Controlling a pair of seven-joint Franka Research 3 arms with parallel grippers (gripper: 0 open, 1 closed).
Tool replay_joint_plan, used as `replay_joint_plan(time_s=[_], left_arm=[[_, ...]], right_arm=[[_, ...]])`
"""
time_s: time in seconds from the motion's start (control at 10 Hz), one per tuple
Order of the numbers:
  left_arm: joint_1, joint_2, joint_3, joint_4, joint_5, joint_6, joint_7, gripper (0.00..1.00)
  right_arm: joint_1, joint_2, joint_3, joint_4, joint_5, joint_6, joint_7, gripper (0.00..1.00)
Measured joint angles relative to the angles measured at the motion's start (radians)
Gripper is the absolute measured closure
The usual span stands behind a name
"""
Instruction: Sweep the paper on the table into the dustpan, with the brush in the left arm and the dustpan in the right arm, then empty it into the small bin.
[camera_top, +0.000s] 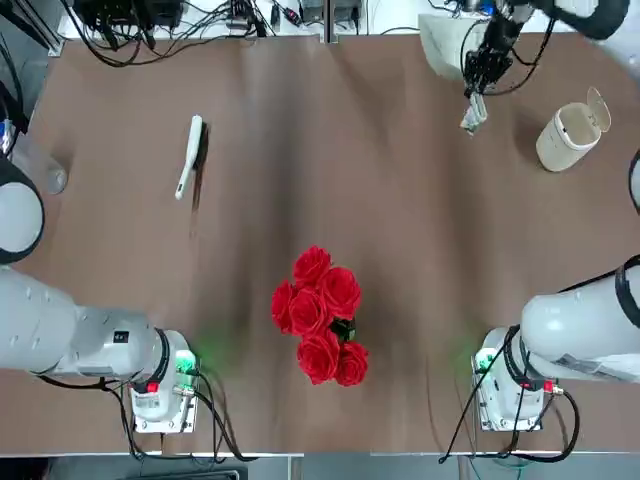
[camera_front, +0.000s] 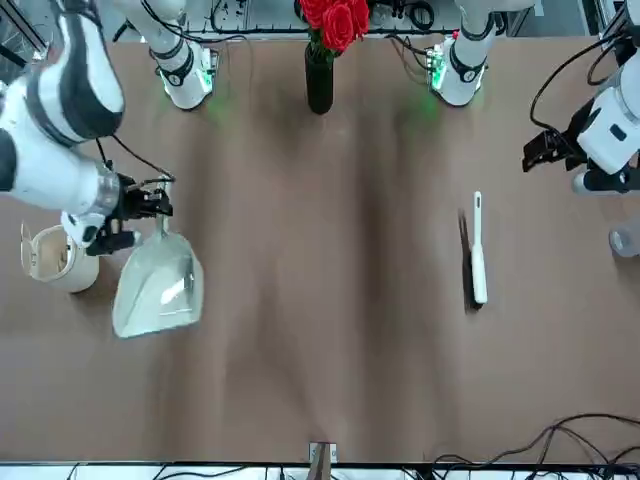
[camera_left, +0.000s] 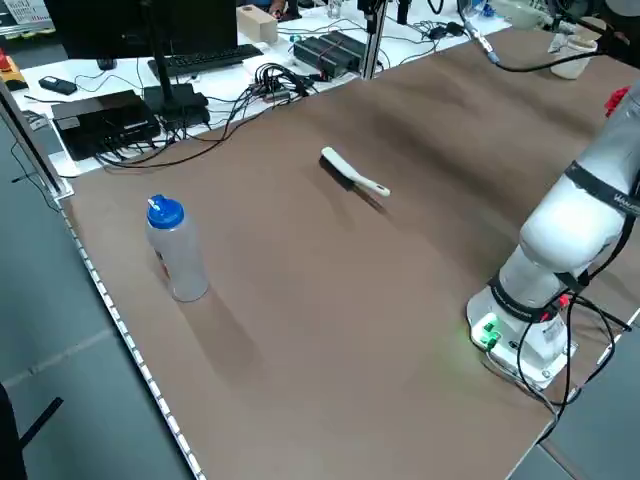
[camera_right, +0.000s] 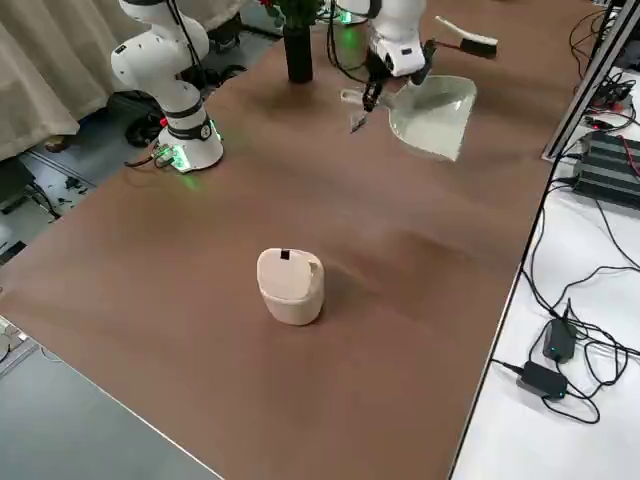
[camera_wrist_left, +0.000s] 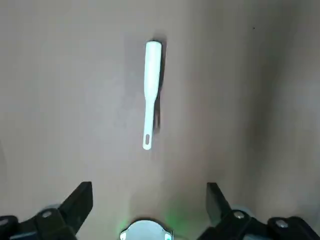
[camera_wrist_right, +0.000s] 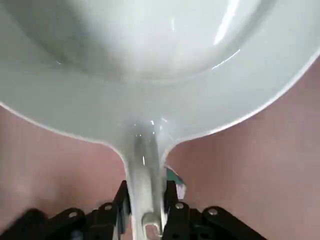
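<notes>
- Front view gives me the dustpan (camera_front: 158, 283) at the far side of the tabletop (camera_front: 330, 350), just beside the small bin (camera_front: 52, 258); my right gripper (camera_wrist_right: 145, 200) is clamped on its stubby handle.
- I judge the dustpan light and rigid, but its glossy plastic looks slippery, so the narrow handle could twist between the fingers if I tilt it fast.
- My brush (camera_top: 189, 156) lies flat and untouched on the left half of the tabletop, white handle end towards my left gripper (camera_wrist_left: 150, 200), whose fingers stand wide apart above it.
- I would take the brush mid-handle, clear of the bristles; it should be light and stiff.
- I cannot find the paper in any view.
- Brown matte tabletop; roses (camera_top: 322, 315) stand near the middle, a bottle (camera_left: 175, 250) at the left edge, cables and electronics beyond the far edge.
</notes>
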Motion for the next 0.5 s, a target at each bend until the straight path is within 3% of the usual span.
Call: replay_joint_plan(time_s=[0.3,0.5], left_arm=[[0.000,0.002,0.000,0.001,0.000,0.001,0.001,0.00],[0.000,0.001,-0.001,0.008,0.000,0.003,0.002,0.00]], right_arm=[[0.005,0.069,0.080,-0.028,-0.221,0.082,-0.233,0.68],[0.010,0.086,0.091,-0.085,-0.286,0.150,-0.352,0.68]])
